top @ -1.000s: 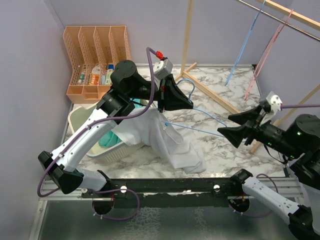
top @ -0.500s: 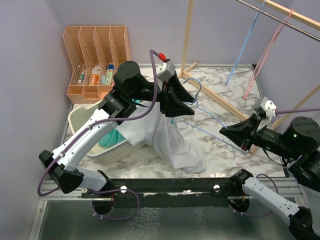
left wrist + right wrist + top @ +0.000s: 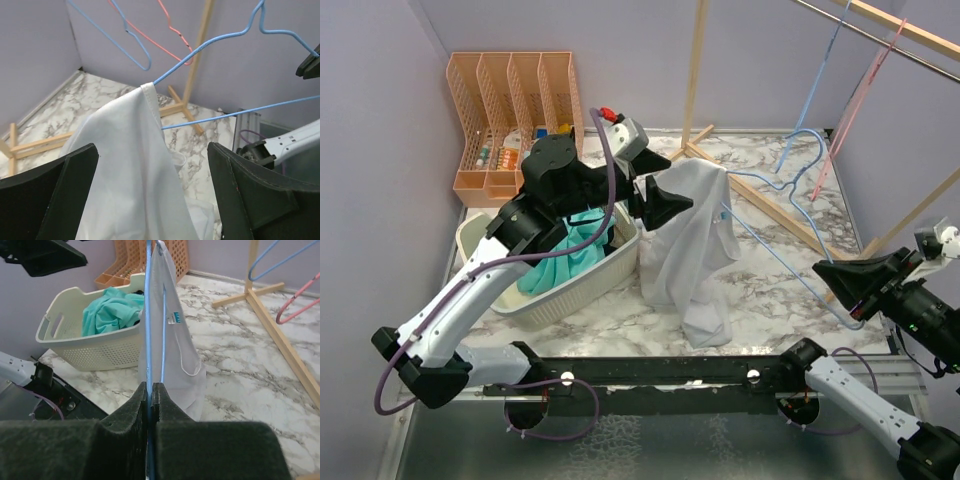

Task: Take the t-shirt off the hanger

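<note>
Moved: right gripper point(image 3: 850, 287) pulled hanger point(image 3: 148, 330) away from basket point(image 3: 570, 295), left gripper point(image 3: 665, 192) let go | Now: right pinches hanger wire, left spread | t-shirt point(image 3: 690, 240) hangs on one hanger end beside basket | Step: sliding shirt off | Next: probably hold shirt, draw hanger free.

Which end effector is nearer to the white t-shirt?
Left. The left end effector is open right beside the top of the t-shirt. The right end effector is shut on the far end of the blue hanger, apart from the cloth.
</note>
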Robot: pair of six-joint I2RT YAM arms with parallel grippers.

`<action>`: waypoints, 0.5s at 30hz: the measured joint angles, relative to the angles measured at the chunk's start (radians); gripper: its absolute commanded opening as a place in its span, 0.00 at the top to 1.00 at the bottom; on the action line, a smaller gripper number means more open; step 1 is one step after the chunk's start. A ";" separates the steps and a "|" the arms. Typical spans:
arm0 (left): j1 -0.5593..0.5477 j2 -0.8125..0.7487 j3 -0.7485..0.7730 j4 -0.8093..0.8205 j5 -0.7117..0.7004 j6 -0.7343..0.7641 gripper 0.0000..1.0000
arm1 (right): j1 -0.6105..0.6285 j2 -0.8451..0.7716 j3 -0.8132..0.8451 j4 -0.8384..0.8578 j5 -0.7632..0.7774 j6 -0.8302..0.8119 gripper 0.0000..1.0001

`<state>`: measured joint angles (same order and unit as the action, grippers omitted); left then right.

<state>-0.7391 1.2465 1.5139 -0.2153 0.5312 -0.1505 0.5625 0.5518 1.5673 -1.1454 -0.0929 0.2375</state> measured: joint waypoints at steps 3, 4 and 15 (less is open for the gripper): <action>0.000 -0.051 -0.043 0.011 -0.068 0.005 0.06 | -0.001 0.010 -0.006 -0.026 0.024 0.031 0.99; 0.000 -0.062 -0.056 0.015 -0.081 0.005 0.06 | -0.001 0.024 -0.017 -0.034 0.021 0.039 0.99; 0.000 -0.107 -0.190 -0.027 -0.158 0.013 0.06 | -0.001 0.283 -0.079 -0.154 -0.027 0.074 0.99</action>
<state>-0.7391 1.1393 1.3235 -0.2428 0.3729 -0.1375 0.5617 0.8352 1.4883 -1.2999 -0.1200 0.3111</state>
